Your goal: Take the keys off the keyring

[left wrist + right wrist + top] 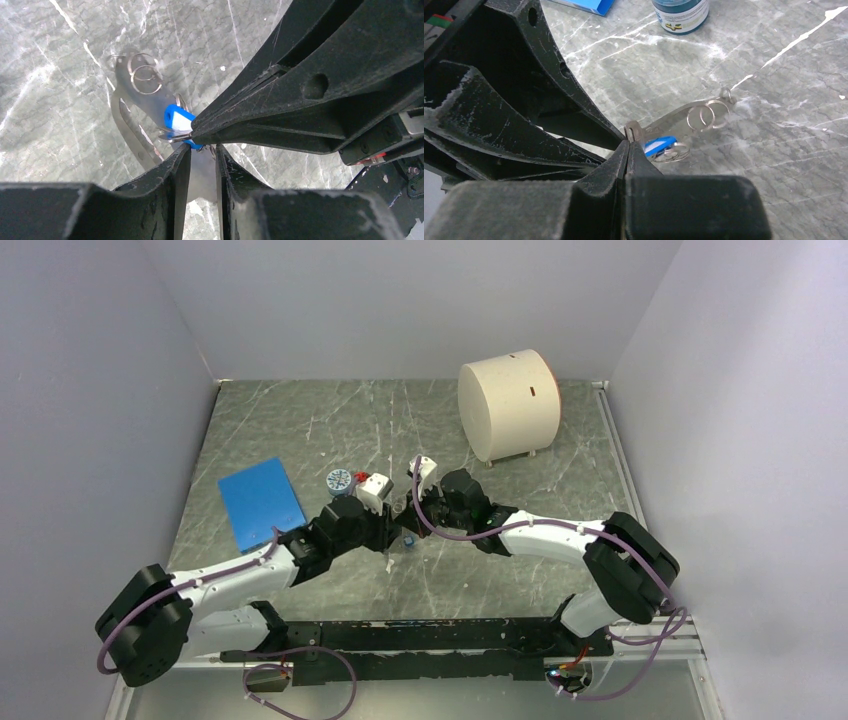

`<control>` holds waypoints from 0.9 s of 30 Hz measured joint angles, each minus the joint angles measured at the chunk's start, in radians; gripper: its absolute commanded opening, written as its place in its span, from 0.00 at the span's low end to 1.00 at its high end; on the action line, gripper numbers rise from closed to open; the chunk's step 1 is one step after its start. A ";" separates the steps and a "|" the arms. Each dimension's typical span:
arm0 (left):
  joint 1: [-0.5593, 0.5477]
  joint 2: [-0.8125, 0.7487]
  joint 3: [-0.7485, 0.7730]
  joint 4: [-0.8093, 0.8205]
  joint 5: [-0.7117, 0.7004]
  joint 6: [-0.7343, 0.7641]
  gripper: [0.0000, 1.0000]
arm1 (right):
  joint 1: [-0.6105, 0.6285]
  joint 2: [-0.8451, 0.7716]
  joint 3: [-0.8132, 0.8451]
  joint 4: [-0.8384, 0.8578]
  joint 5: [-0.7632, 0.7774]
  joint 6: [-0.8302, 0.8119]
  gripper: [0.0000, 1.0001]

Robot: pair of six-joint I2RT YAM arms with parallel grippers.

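A tiny blue plastic-headed key sits on the thin grey metal keyring; two small silver split rings overlap at its far end.

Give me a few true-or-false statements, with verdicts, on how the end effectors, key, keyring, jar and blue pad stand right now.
1. The right end effector is wide open. False: its fingers are closed at the blue key.
2. The left end effector has its fingers part open at the keyring. True.
3. The jar lies on its side. False: it stands upright.
4. The blue pad lies on the left part of the table. True.
5. Two small rings sit at the keyring's far end. True.
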 measured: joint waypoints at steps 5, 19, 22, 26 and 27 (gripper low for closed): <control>0.000 0.001 0.009 -0.013 -0.007 0.000 0.36 | 0.000 0.000 0.000 0.000 -0.005 0.005 0.00; 0.000 -0.061 0.032 -0.098 -0.007 -0.026 0.31 | 0.000 0.006 0.001 -0.002 -0.001 0.018 0.00; 0.000 -0.058 0.033 -0.106 -0.007 -0.030 0.29 | 0.000 0.006 0.001 -0.002 -0.001 0.019 0.00; 0.000 -0.043 0.033 -0.106 0.000 -0.034 0.27 | 0.000 0.006 0.001 -0.003 -0.001 0.019 0.00; 0.000 -0.039 0.033 -0.105 0.001 -0.035 0.27 | 0.000 0.006 0.001 -0.003 -0.001 0.019 0.00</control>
